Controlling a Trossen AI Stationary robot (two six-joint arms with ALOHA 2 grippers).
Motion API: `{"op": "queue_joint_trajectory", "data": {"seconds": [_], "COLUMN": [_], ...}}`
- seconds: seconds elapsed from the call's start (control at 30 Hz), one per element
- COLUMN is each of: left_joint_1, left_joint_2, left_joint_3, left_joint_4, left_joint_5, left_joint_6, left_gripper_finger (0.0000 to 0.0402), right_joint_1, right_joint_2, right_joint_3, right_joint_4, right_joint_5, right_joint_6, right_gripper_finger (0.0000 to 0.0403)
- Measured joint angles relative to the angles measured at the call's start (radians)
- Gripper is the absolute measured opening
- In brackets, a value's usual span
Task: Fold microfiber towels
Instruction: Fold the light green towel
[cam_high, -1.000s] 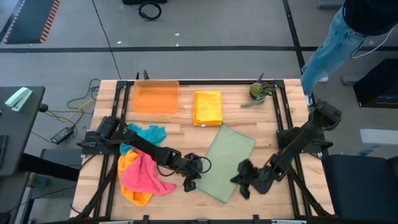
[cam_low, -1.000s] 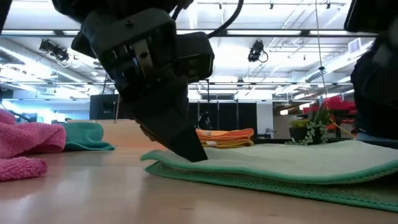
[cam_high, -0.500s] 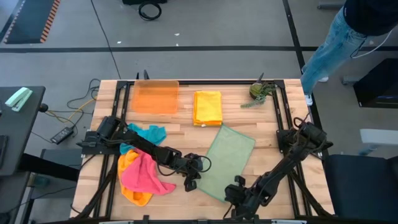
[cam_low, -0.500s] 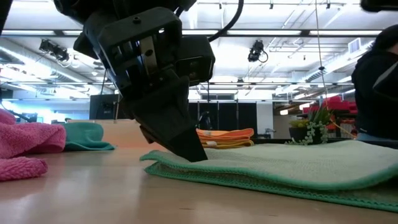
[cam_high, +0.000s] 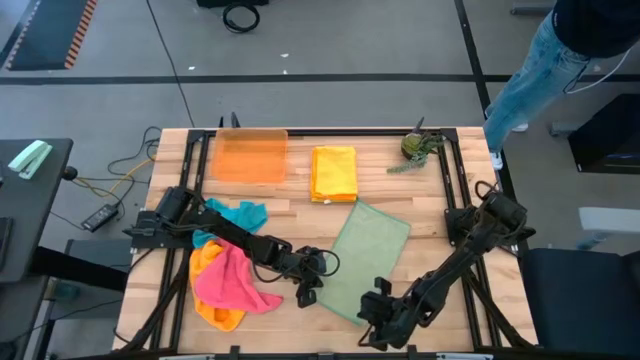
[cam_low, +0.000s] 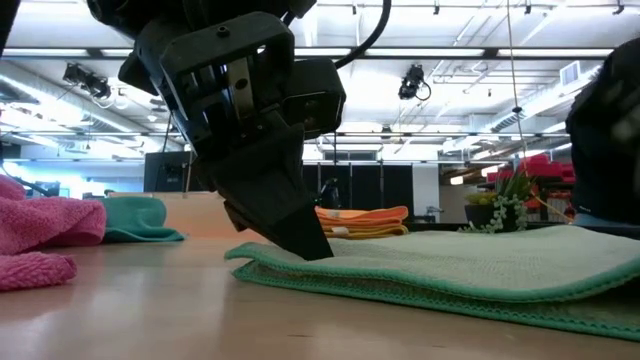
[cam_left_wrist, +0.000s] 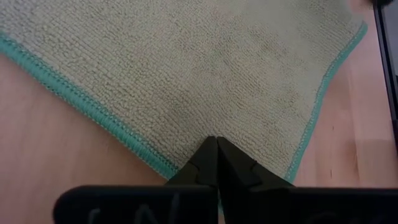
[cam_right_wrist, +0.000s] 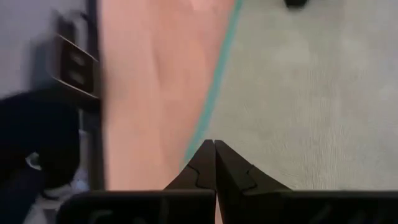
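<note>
Your left gripper (cam_high: 306, 294) has its fingers (cam_left_wrist: 214, 163) pressed together, tips down at the sage green towel's (cam_high: 365, 260) near-left corner; whether they pinch the hem or only press on it, you cannot tell. Your right gripper (cam_high: 372, 318) also has its fingers (cam_right_wrist: 211, 163) pressed together, sitting at the towel's near edge with the teal hem just beside the tips.

The sage green towel lies folded in half at the table's (cam_high: 440, 215) centre, tilted like a diamond. At about 12 o'clock from it sits a folded yellow towel (cam_high: 334, 172); at 11 o'clock, the orange tray (cam_high: 250, 155). At 9 o'clock, the pink towel (cam_high: 232, 282) lies heaped on an orange towel (cam_high: 212, 312), with a teal-blue towel (cam_high: 240, 214) behind.

Expect the cloth to be light, limp and grippy on wood. It will likely sag and drag, so take it by the stitched hem at two neighbouring corners and lift both together.
</note>
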Motion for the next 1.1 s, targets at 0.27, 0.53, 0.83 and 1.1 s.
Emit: {"op": "queue_joint_trajectory", "data": {"seconds": [0.27,0.53,0.83,1.1], "left_joint_1": [0.000,0.000,-0.002,-0.026], "left_joint_2": [0.000,0.000,0.000,0.005], "left_joint_3": [0.000,-0.001,-0.001,-0.003], "left_joint_4": [-0.003,-0.002,-0.001,0.044], "left_joint_5": [0.000,0.000,0.000,0.006], "left_joint_6": [0.000,-0.007,-0.015,-0.121], "left_gripper_finger": [0.0017,0.0020,0.0008,0.0028], "right_joint_1": [0.009,0.014,0.028,0.028], "right_joint_2": [0.037,0.074,0.042,-0.107], "right_joint_3": [-0.001,0.001,-0.003,-0.002], "right_joint_4": [-0.007,-0.012,-0.048,-0.318], "right_joint_5": [-0.093,-0.121,-0.184,-0.079], "right_joint_6": [0.046,0.075,0.092,0.054], "right_gripper_finger": [0.0002,0.0002,0.0002,0.0002]}}
